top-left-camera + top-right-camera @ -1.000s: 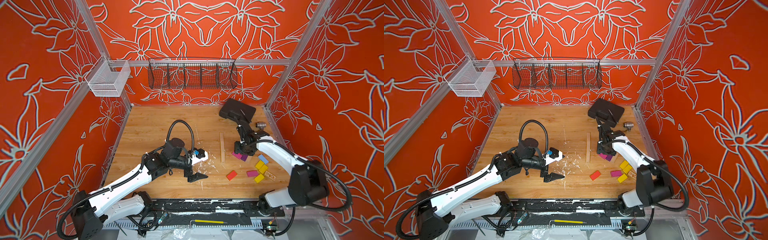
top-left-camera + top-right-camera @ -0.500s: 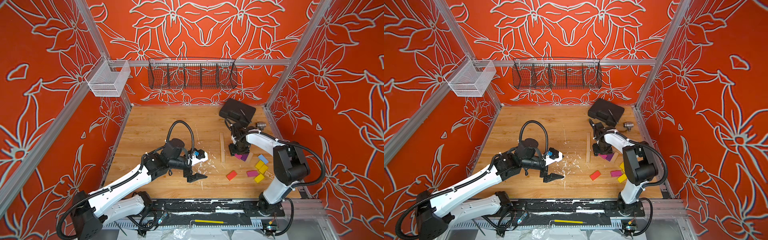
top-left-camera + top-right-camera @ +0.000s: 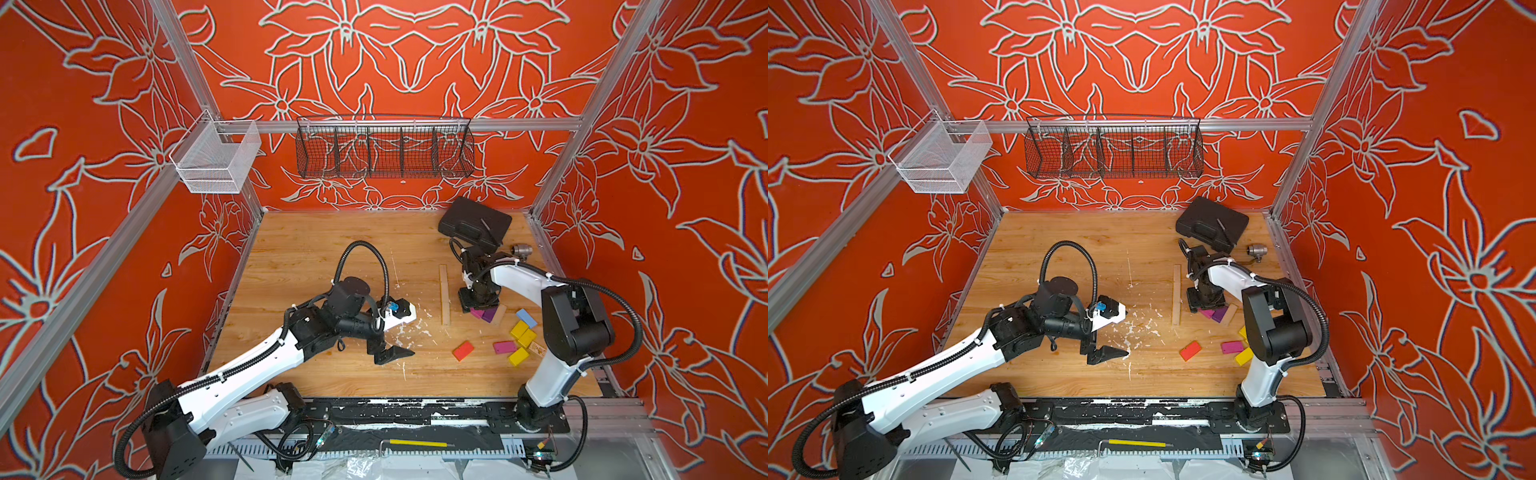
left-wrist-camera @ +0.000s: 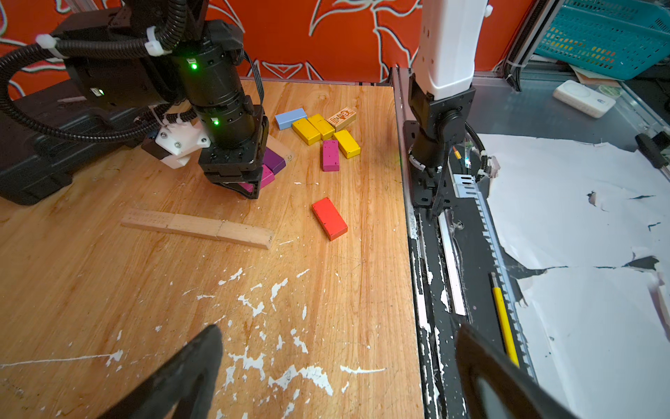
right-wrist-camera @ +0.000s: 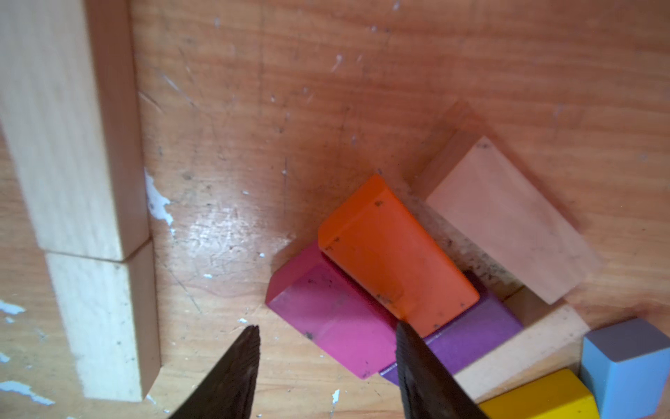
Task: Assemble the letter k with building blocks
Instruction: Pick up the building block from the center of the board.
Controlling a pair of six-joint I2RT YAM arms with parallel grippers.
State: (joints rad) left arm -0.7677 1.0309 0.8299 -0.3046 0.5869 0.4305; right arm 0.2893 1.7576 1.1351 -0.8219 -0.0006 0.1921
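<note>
Jaws of the left gripper (image 4: 335, 339) are spread wide and empty up front. Farther back, the right gripper (image 5: 326, 326) is poised half open, holding nothing, over the magenta block (image 5: 319, 308); the orange block (image 5: 395, 254) lying beside it could be knocked out of place if clipped.

Hidden beneath the right gripper (image 3: 478, 305) in both top views are its own fingertips, the orange block (image 5: 395, 254) and parts of the magenta block (image 3: 477, 312) and purple block (image 3: 490, 314). In a top view the right arm (image 3: 1277, 328) masks most of the yellow blocks (image 3: 1244, 356). The right wrist view crops the light blue block (image 5: 627, 366) and the plain wood row (image 5: 72, 145), and blurs a plain wood block (image 5: 507, 221); whether the right fingers (image 5: 232, 377) touch anything cannot be told. The left gripper (image 4: 337, 328) has its fingers (image 4: 181, 377) cut off in the left wrist view, where lettering on the printed block (image 4: 340, 118) is too small to read.
</note>
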